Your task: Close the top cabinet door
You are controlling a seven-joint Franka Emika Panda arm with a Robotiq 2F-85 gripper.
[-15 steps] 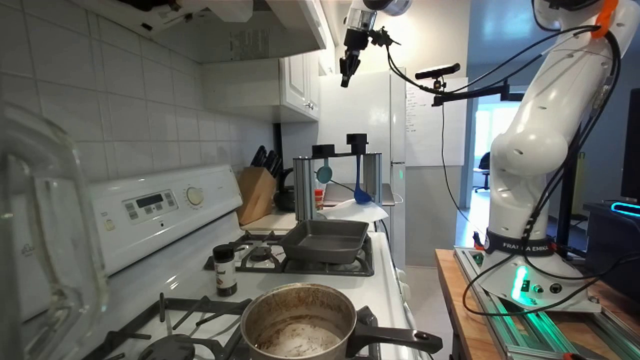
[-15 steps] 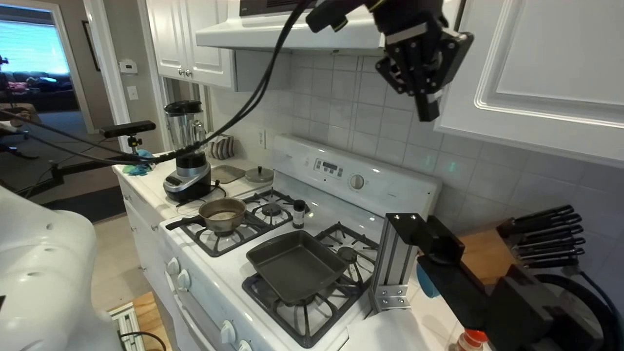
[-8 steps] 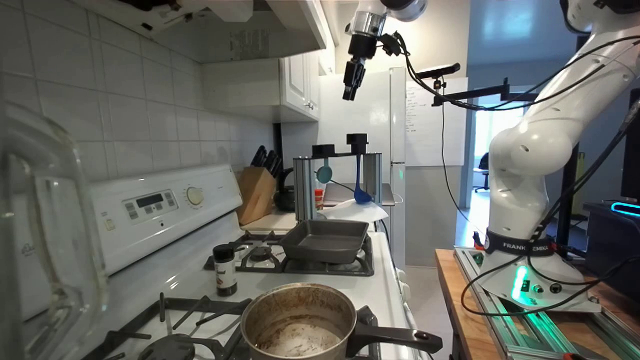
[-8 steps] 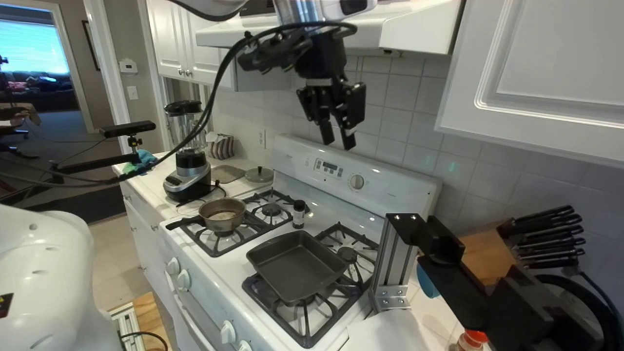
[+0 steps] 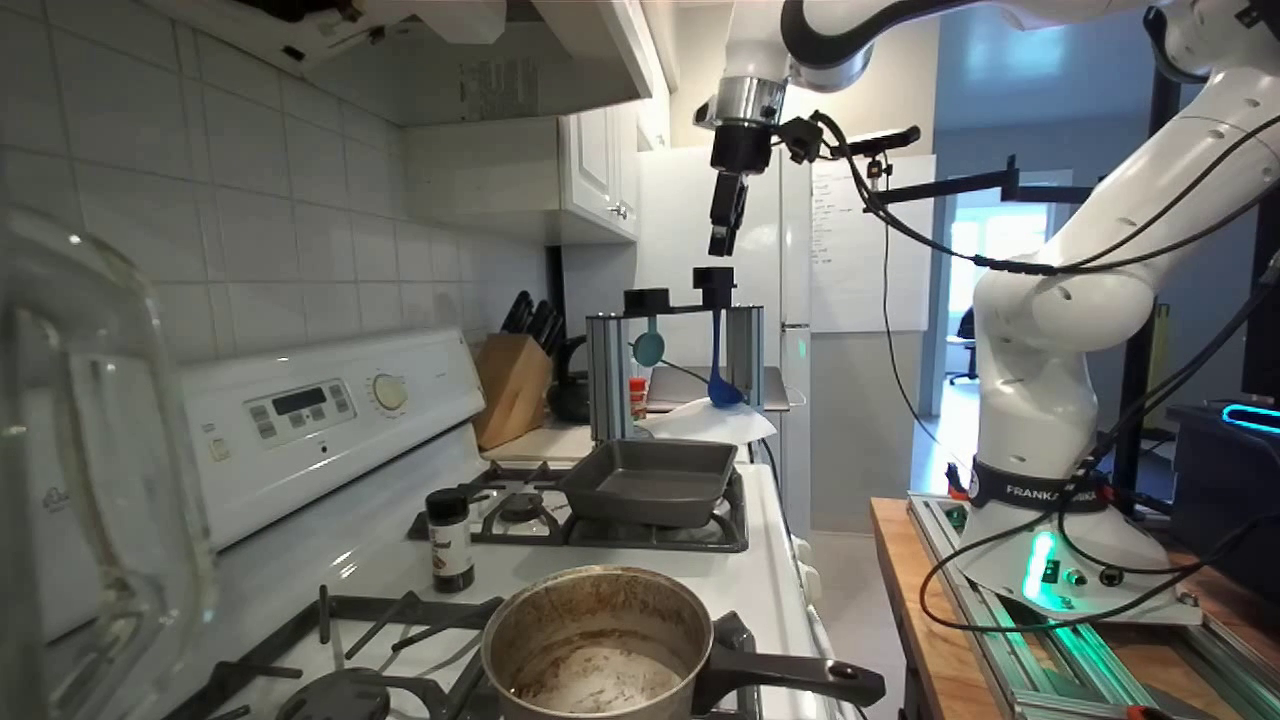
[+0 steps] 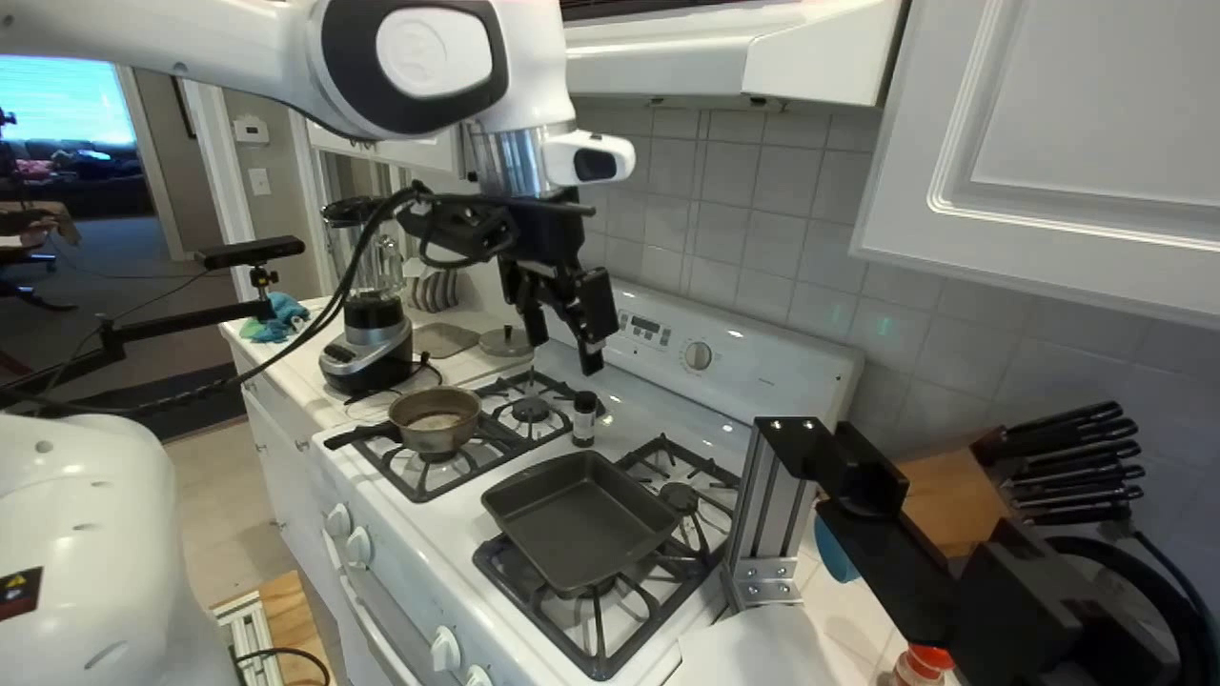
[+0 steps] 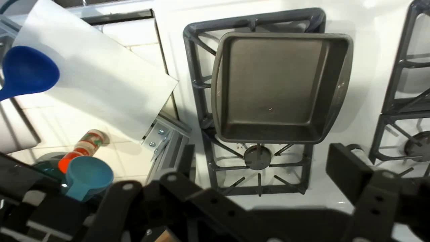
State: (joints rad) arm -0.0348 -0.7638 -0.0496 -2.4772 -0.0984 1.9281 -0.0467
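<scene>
The top cabinet door, white with a moulded border, shows in both exterior views: a large part of it point(image 6: 1077, 133) at the upper right of one picture, and its face point(image 5: 588, 160) on the wall cabinet. It appears flush with its cabinet. Well apart from the door, my gripper point(image 6: 565, 351) point(image 5: 723, 245) points downward over the stove. The wrist view has the gripper point(image 7: 265, 163) with its fingers far apart and nothing between them. The door is out of the wrist view.
Below the gripper, a dark baking pan point(image 7: 275, 84) rests on the burner grates. A metal rack point(image 6: 772, 514) with hanging ladles stands beside the stove. There are also a pot point(image 6: 436, 419), a spice jar point(image 6: 584, 419), a knife block point(image 5: 513, 388) and the range hood point(image 6: 820, 57).
My gripper has come down and away from the cabinet door, over the stove. Its fingers have spread from nearly together to wide apart. The door has not visibly moved.
</scene>
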